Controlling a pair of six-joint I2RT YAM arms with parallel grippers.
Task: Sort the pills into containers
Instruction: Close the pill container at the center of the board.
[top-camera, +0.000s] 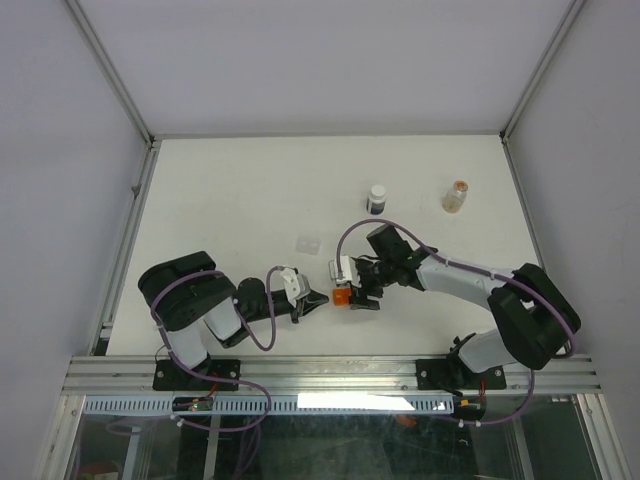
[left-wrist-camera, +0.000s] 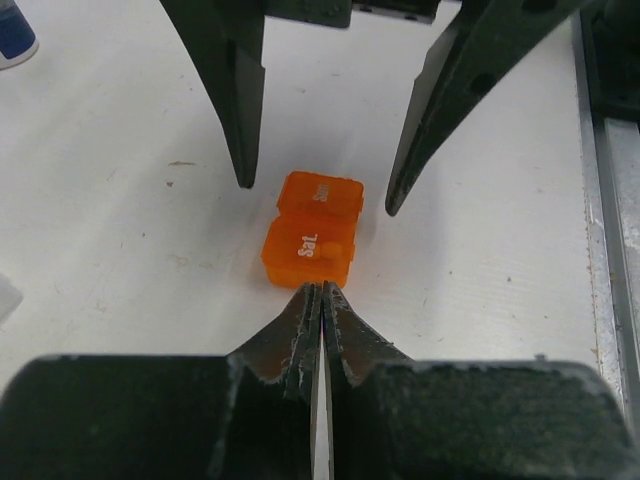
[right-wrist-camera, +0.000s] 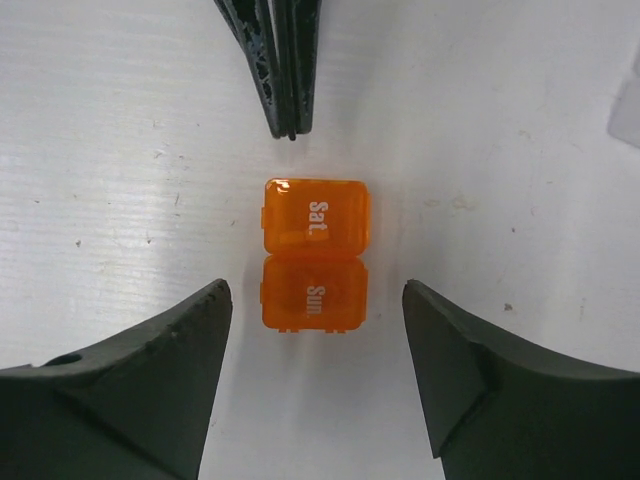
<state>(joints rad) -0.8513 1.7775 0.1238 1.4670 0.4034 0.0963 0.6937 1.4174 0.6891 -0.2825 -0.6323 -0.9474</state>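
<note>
An orange translucent two-cell pill box marked "Sat." and "Sun." lies flat on the white table between the arms, both lids down. My left gripper is shut with nothing in it, its tips right at the edge of the "Sat." cell. My right gripper stands open, one finger on each side of the "Sun." cell, not touching it. A white bottle with a dark band and a clear vial stand farther back. No pills show.
A small clear plastic piece lies left of the right arm's wrist. The metal rail runs along the near edge, and grey walls close in the table on the other three sides.
</note>
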